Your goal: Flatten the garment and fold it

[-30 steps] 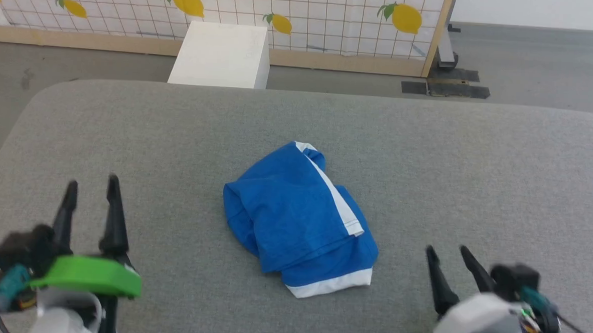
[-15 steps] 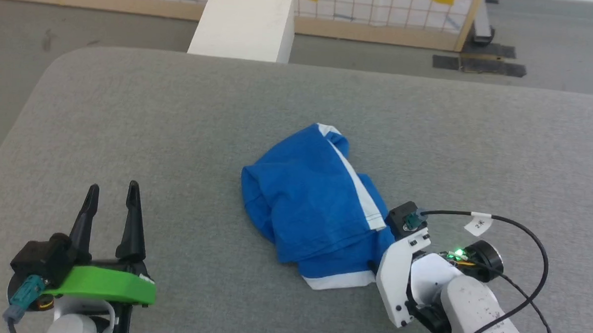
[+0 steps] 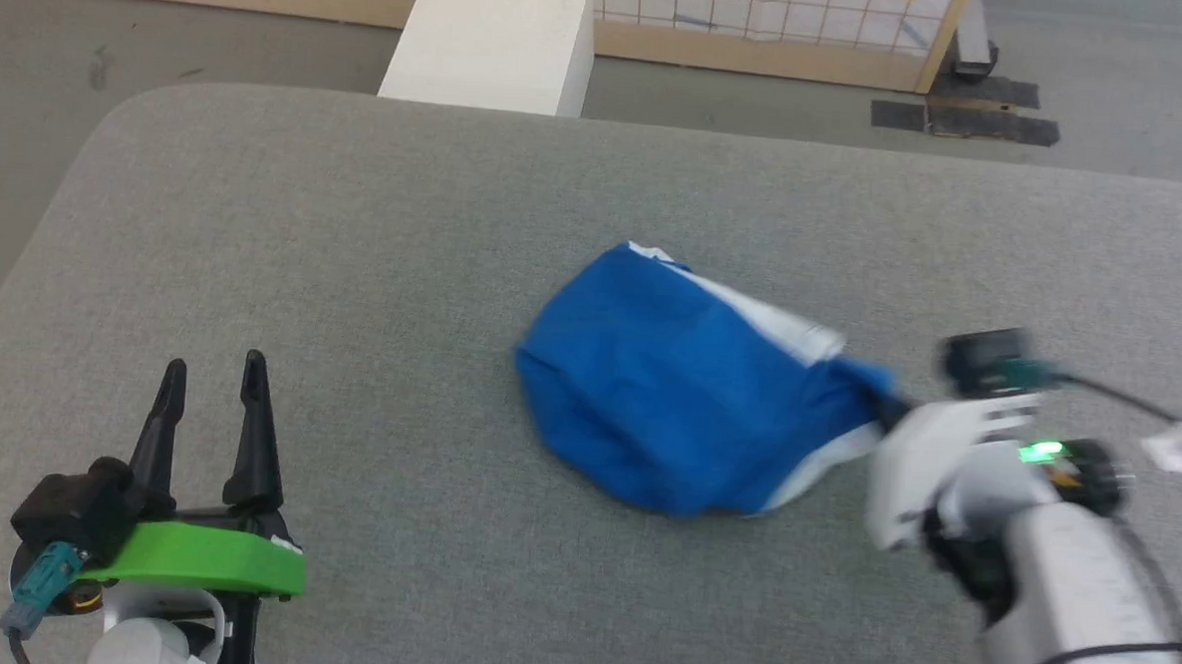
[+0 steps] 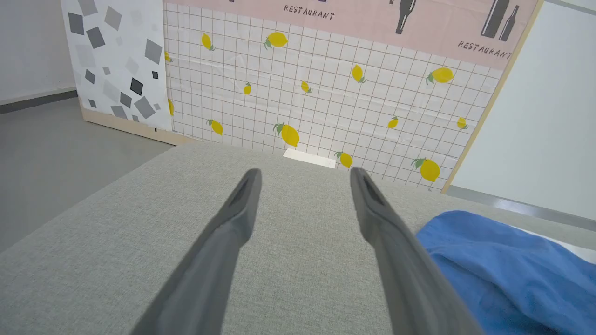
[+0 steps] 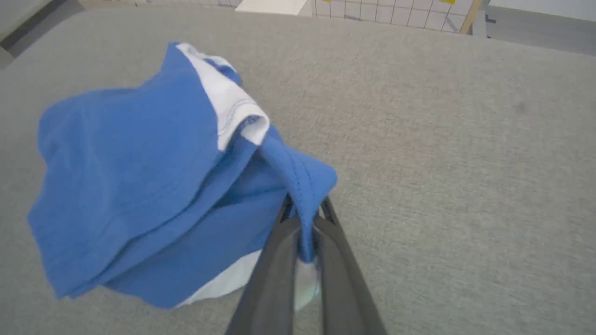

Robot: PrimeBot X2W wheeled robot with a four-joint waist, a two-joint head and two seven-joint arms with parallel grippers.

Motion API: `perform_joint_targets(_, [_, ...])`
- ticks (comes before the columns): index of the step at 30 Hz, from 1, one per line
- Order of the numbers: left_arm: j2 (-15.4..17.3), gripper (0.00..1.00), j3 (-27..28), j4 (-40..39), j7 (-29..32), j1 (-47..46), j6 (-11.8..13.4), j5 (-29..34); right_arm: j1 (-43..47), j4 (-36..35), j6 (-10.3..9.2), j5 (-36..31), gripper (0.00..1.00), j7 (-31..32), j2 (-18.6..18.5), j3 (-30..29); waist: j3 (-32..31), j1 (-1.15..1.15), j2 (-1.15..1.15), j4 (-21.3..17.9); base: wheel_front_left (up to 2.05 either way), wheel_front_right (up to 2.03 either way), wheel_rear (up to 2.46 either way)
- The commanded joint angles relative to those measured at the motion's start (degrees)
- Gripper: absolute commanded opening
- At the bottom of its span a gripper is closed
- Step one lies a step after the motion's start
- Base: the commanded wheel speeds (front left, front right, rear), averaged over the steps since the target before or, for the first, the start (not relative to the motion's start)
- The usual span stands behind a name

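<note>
Pinching an edge of the garment (image 5: 130,153), the right tool (image 5: 306,204) is clamped on it, likely to pull it flat; the left tool (image 3: 212,375) hangs open, well apart.

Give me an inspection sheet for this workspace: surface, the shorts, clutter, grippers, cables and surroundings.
Surface: grey fabric-covered table with a rounded far-left corner.
Job's things: garment, blue with white bands, bunched in a heap mid-table, not flattened.
Clutter: nothing seen.
Grippers: left gripper open over bare table, apart from the garment; right gripper shut on a blue fold at the garment's right side.
Cables: black cable with a white tag on the right arm, off the garment.
Surroundings: white box beyond the table, lemon-print panel, grey floor.
</note>
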Motion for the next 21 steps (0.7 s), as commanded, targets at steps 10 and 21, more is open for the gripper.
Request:
perform_joint_targets(10, [0.23, 1.0, -1.19, 0.52, -0.2, 0.87, -0.38, -0.03, 11.11, -2.66, -0.09, -5.23, 0.0, 3.69, -0.22, -26.17, -1.49, 0.0, 0.0, -1.92, 0.0, 0.0, 0.0])
perform_joint_targets(21, [0.4, 1.0, -2.15, 1.64, -0.2, 0.88, -0.39, -0.81, 11.39, -4.09, -0.09, 4.09, 1.0, -18.42, -0.22, -26.15, -2.61, 0.0, 0.0, -4.11, 0.0, 0.0, 0.0])
